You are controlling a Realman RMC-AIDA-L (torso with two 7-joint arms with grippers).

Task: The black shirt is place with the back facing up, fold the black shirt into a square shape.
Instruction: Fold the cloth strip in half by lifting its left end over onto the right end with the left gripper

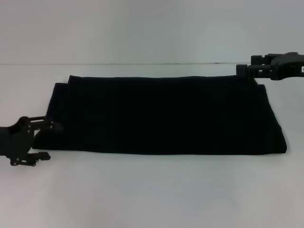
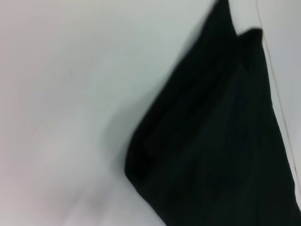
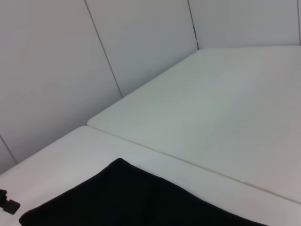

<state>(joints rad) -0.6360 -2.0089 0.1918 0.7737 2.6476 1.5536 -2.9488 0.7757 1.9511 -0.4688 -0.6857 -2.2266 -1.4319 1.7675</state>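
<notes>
The black shirt [image 1: 161, 116] lies flat on the white table [image 1: 152, 190], folded into a long rectangle running left to right. No lettering shows on it. My left gripper [image 1: 45, 140] is open at the shirt's near left corner, its upper finger [image 1: 47, 125] touching the shirt's left edge and the lower one resting on the table. In the left wrist view that end of the shirt [image 2: 211, 141] shows as layered folds. My right gripper [image 1: 247, 70] hovers at the shirt's far right corner. The right wrist view shows a corner of the shirt [image 3: 141, 197] below it.
A bare white surface lies behind the table's far edge. In the right wrist view a second white tabletop [image 3: 211, 113] adjoins this one along a seam. White table surface stretches in front of the shirt.
</notes>
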